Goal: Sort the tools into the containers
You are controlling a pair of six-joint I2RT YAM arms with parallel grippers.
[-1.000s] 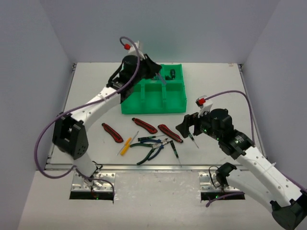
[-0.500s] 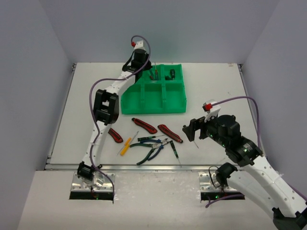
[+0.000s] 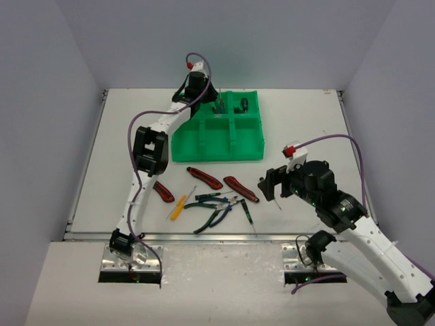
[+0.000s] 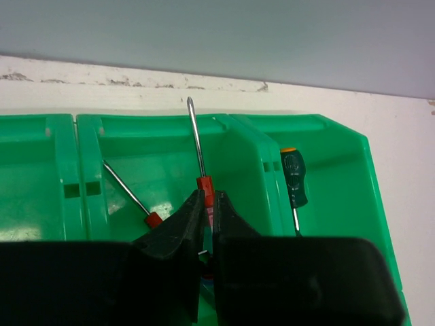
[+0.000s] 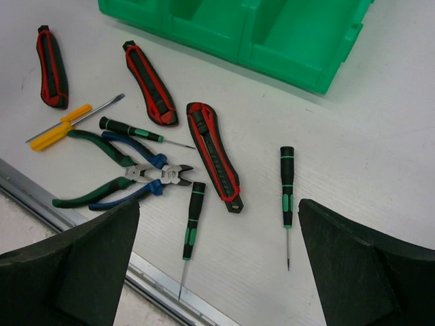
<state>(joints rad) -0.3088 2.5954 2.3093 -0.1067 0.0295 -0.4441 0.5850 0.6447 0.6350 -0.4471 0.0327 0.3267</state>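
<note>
Handle of red screwdriver (image 4: pixel 204 185) sits partly hidden behind closed, empty left gripper (image 4: pixel 209 204); right gripper (image 5: pixel 217 255) gapes empty.

1. No text, label, brand, number or sign was legible in any view.
2. The utility knives (image 5: pixel 214 155) showed only red and black on their handles; any print there was too small to tell.
3. The red precision screwdriver (image 4: pixel 205 189) and the green-black screwdriver (image 4: pixel 293 178) in the green tray (image 4: pixel 340 156) carried no marking that could be read.
</note>
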